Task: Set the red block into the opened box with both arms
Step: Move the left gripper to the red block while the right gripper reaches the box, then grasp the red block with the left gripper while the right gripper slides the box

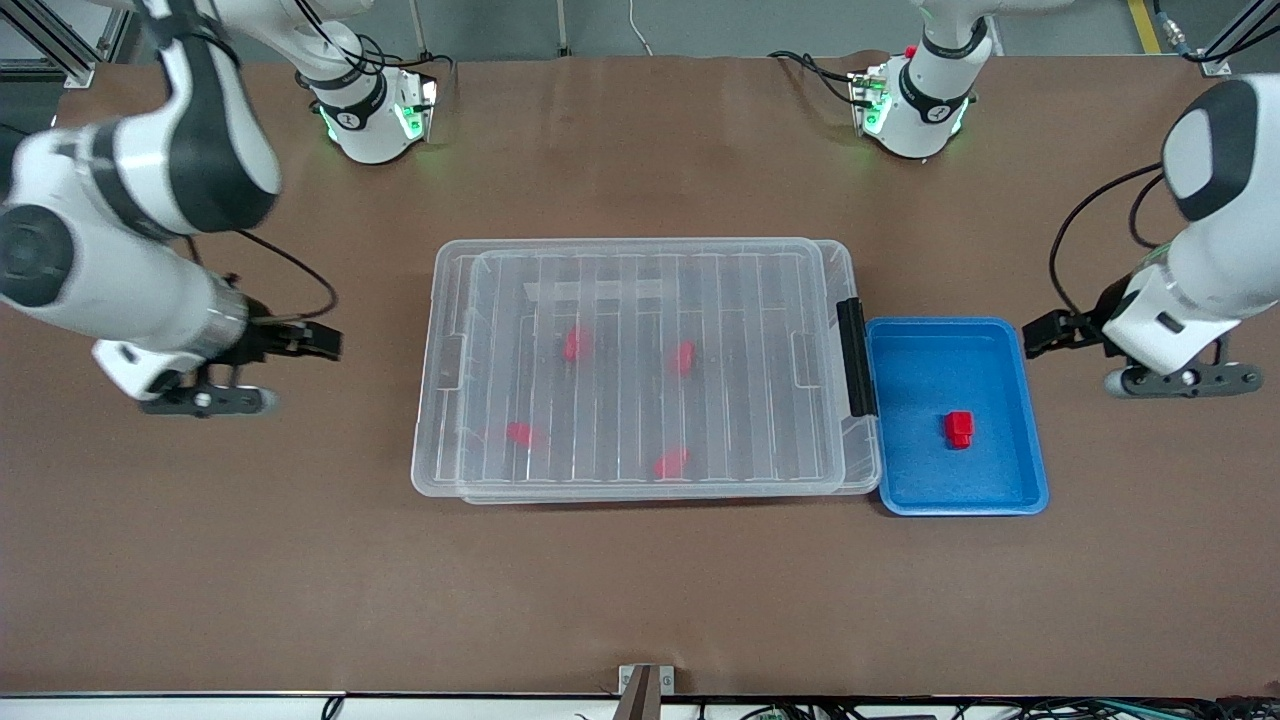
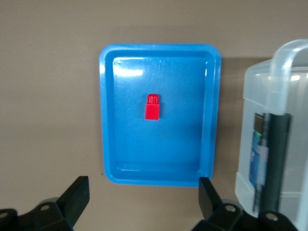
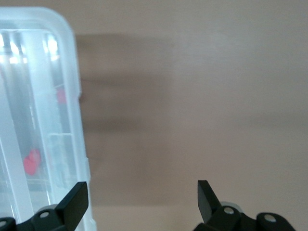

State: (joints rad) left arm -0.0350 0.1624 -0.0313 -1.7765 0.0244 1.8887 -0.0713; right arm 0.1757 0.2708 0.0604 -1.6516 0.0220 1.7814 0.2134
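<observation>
The red block (image 1: 959,428) lies loose in the blue tray (image 1: 1030,440), clear of the box (image 1: 640,368) at its latch end; it looks light, hard and probably slick, best pinched across its squarish body. The lid still covers the box. The left gripper (image 1: 1040,333) hovers over the counter (image 1: 640,590) just beside the tray, and the right gripper (image 1: 322,341) over the counter at the box's unlatched end, both jaws wide and empty.

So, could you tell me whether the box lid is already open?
No, the ribbed lid covers the box, with the latch at its end, and the red block lies in the blue tray.

No words, numbers or brand names can be read anywhere. A label on the box (image 2: 260,159) beside its black latch (image 2: 274,159) is too blurred to make out.
</observation>
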